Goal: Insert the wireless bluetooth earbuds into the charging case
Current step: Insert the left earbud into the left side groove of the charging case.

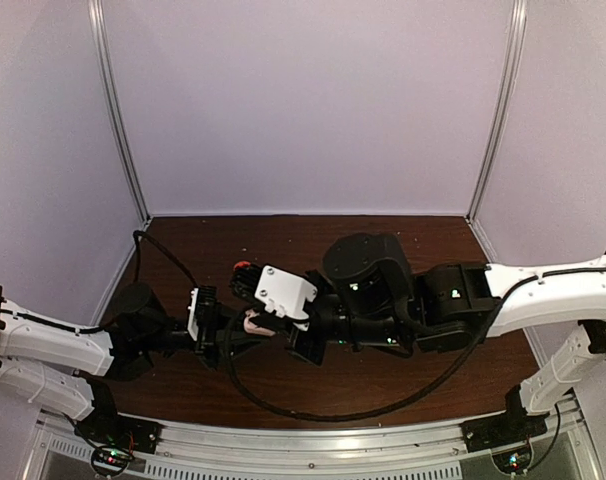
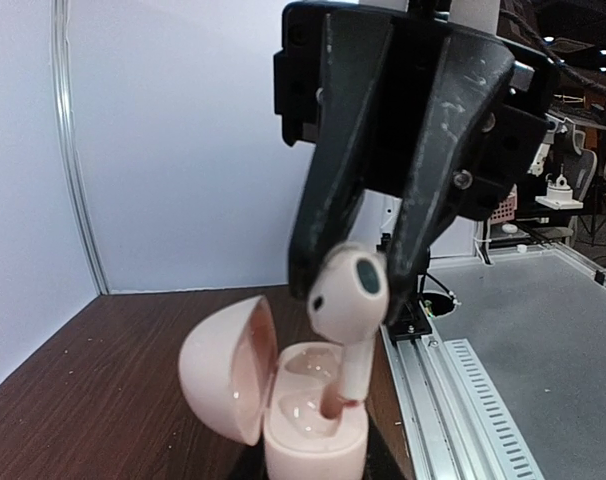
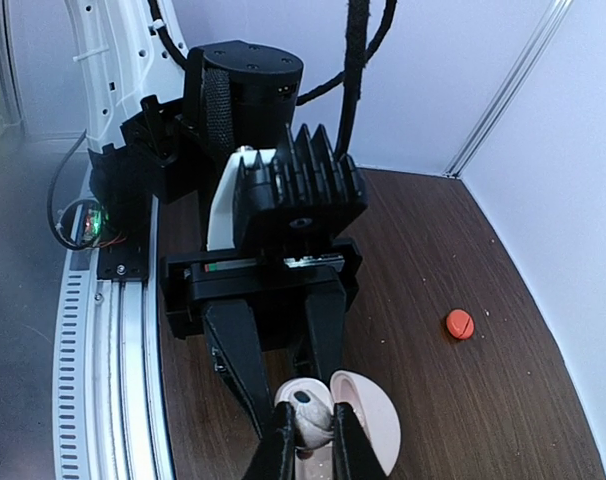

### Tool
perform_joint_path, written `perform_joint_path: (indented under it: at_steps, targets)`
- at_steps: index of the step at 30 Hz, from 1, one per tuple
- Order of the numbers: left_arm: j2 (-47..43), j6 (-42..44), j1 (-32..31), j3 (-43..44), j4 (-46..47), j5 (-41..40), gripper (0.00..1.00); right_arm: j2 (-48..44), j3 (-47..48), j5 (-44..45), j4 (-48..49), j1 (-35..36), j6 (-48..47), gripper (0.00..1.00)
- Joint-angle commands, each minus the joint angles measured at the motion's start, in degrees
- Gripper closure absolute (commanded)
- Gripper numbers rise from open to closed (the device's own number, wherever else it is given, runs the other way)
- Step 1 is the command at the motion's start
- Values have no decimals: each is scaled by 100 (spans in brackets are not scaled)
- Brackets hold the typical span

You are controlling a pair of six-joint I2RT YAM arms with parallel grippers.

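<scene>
A pale pink charging case (image 2: 313, 425) stands open, its lid (image 2: 223, 365) swung to the left. My left gripper (image 3: 295, 395) is shut on the case body from both sides. My right gripper (image 3: 313, 432) is shut on a pale white earbud (image 2: 348, 295) by its head. The earbud hangs over the case with its stem tip in the nearer socket (image 2: 333, 405). The farther socket (image 2: 308, 362) is empty. In the top view both grippers meet at the case (image 1: 255, 323) near the table's middle front. In the right wrist view the earbud (image 3: 311, 412) sits between my fingers (image 3: 283, 445).
A small red-orange round case (image 3: 460, 324) lies on the brown table (image 3: 463, 420) toward the back; it also shows in the top view (image 1: 245, 268). A black cable (image 1: 323, 412) loops over the front of the table. The metal rail (image 2: 463, 390) runs along the near edge.
</scene>
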Motion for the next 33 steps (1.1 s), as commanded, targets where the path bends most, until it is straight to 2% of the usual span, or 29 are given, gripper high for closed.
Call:
perform_joint_path:
  at_steps: [1,25,30,33]
  targets:
    - [-97,59,-30,90,249,-35,100,32,148,254,-189,22,-19,90]
    - [-93,41,-30,195,117,-31,100,249,327,268,-591,14,-26,89]
    - [-96,-173,-30,119,407,-42,100,220,359,243,-567,16,1,75]
    - [-18,-321,-30,108,566,-22,100,174,374,173,-528,15,12,70]
